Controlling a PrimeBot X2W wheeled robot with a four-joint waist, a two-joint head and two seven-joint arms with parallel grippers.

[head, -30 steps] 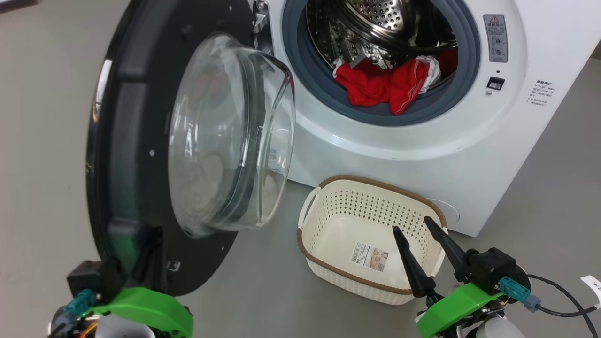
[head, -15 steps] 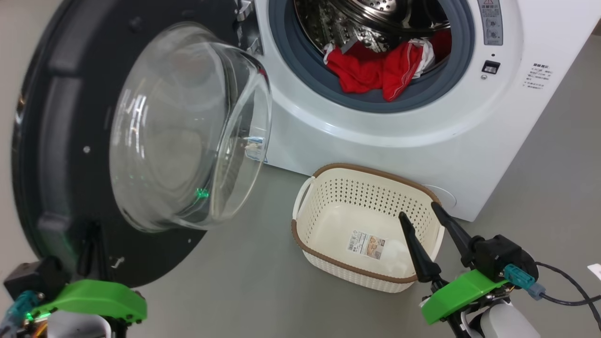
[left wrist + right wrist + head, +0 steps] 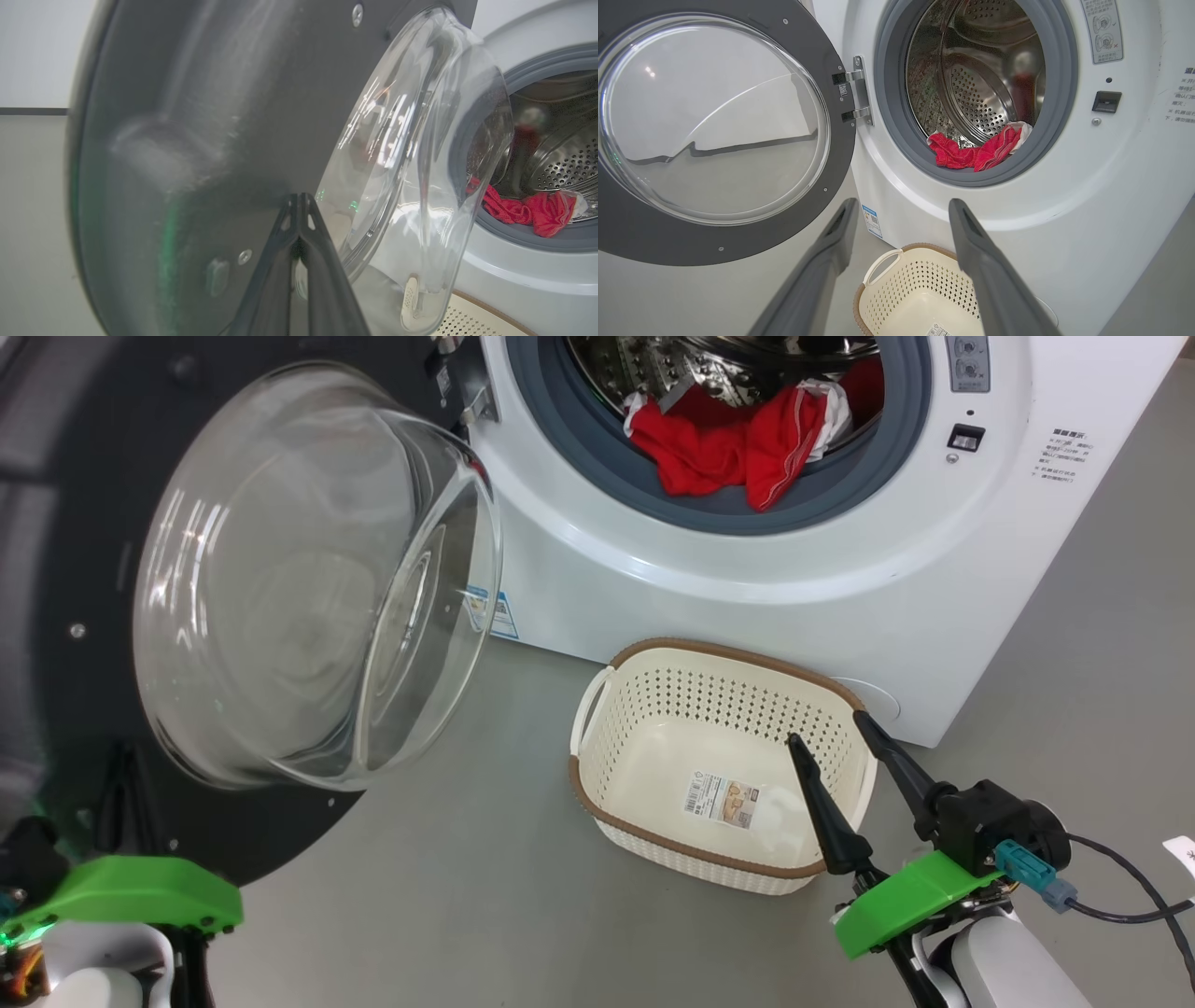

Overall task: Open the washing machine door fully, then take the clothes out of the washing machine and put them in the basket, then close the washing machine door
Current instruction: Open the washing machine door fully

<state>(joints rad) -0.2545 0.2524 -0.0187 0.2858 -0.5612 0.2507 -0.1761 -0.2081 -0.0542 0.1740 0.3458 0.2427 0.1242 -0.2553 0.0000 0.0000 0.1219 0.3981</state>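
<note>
- We find the left gripper [image 3: 299,207] pinched shut, tips at the washing machine door [image 3: 210,116]; we advise a steady outward push;
- Right gripper [image 3: 826,728] wide, empty, over the basket [image 3: 583,784].

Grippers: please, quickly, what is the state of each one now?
Left gripper: closed, holding nothing, tips near the washing machine door.
Right gripper: open, empty, near the basket.

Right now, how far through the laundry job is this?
Done: the washing machine door is swung wide open. In hand: the shut left gripper sits against its dark inner face. Left: the red clothes lie in the drum, the basket holds no clothes, the open right gripper holds nothing, and the door needs closing.
</note>
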